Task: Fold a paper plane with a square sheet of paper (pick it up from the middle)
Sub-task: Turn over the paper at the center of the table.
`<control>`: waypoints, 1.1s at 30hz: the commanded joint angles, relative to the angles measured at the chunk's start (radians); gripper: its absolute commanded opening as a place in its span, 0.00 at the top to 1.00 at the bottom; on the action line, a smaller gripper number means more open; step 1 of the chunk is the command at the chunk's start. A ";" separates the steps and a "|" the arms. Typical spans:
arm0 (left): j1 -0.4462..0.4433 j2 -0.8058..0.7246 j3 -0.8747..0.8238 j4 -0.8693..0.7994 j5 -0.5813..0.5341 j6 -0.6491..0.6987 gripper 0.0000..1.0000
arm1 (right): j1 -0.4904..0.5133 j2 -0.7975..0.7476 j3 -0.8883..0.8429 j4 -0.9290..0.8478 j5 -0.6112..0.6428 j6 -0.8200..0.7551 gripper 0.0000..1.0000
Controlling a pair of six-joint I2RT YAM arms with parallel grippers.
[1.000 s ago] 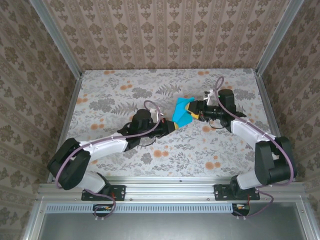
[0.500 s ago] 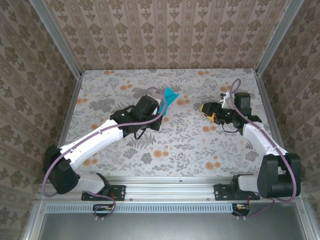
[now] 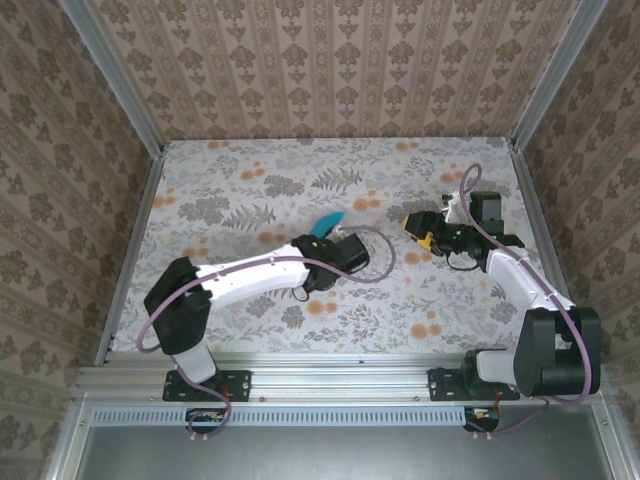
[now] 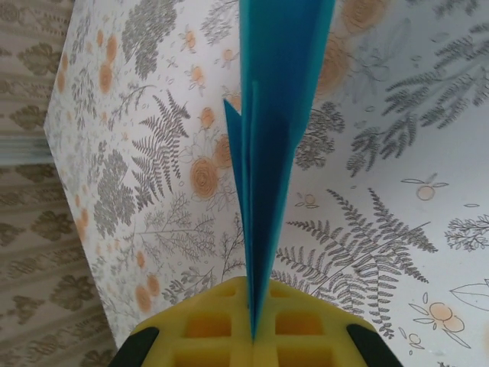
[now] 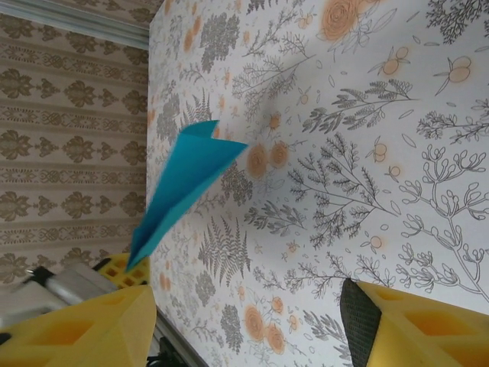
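Aluminium rail (image 3: 350, 375) runs along the near edge, with the 2 arm bases bolted to it. Beyond it the floral table (image 3: 230, 190) reaches wallpapered walls (image 3: 330, 70) on 3 sides, so the working room is boxed in at the left, right and far edges. Wide stretches of tabletop lie open to the left and toward the back.

Nearest, the left arm (image 3: 250, 275) lies low and long, slanting from its base toward the middle of the table, its wrist bent back toward the far side. The left gripper (image 3: 325, 238) is pressed together on the paper plane (image 3: 328, 222), which sticks out away from the near rail. In the left wrist view the yellow pads (image 4: 206, 329) meet on the teal folds, and the paper plane (image 4: 279, 115) rises edge-on from between them, its layers stacked close (a shorter flap shows on the left side).

Farther right, the right arm (image 3: 520, 275) climbs from its base along the right edge and elbows inward. The right gripper (image 3: 418, 228) points toward the centre, well apart from the plane, with its jaws spread. In its own wrist view the 2 yellow fingers (image 5: 76, 329) stand wide with bare table between them, and the paper plane (image 5: 187, 183) shows beyond as a narrow, slightly blurred teal dart.
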 commanded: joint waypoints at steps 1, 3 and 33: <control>-0.041 0.057 -0.013 -0.004 -0.055 0.055 0.99 | -0.005 -0.015 -0.012 0.024 -0.053 0.009 0.32; -0.060 0.086 -0.022 0.020 -0.031 0.064 0.98 | -0.005 -0.013 -0.009 0.022 -0.065 0.009 0.31; -0.181 0.079 -0.095 0.315 0.419 0.114 0.46 | 0.060 0.033 -0.027 -0.008 -0.001 0.014 0.36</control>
